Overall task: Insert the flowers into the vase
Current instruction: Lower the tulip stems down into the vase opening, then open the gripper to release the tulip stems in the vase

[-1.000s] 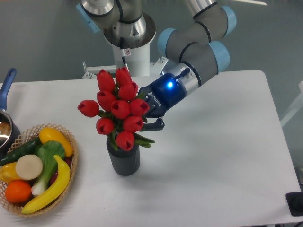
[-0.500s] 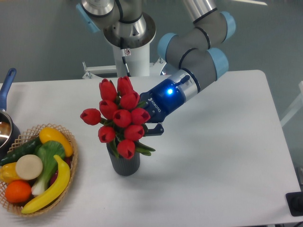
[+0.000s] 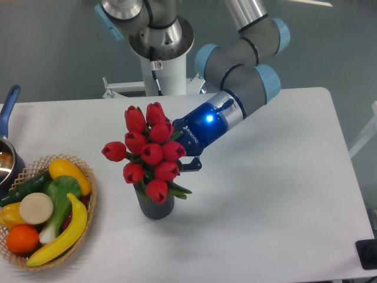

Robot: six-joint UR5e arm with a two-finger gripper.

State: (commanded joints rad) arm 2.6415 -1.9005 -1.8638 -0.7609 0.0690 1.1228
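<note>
Lowering the flowers further into the vase, with the bunch now sitting a touch lower than a second ago, blooms crowding right over the mouth. Stems and green leaves spilling over the rim on the right side, lowest tulip overlapping the vase's upper edge, rim largely hidden behind it. Pincer tucked in behind the blooms on the right, wrist light glowing blue, arm slanting down from upper right; one dark fingertip showing just beside the leaves, the rest masked by red heads, so cannot tell whether clamped on the stems or already parted. Vase upright on the white table, near the middle, dark ribbed side showing below the bouquet. Bunch leaning slightly left, wider than the vase, head-heavy by the look of it.

Judged from the steady descent: insertion still under way, stems apparently well inside, release likely a later step. Worth watching for tipping once let go, given the broad top and small base.

Off to the left, well apart, a woven basket of vegetables, plus a pot with a blue handle at the table's edge.
</note>
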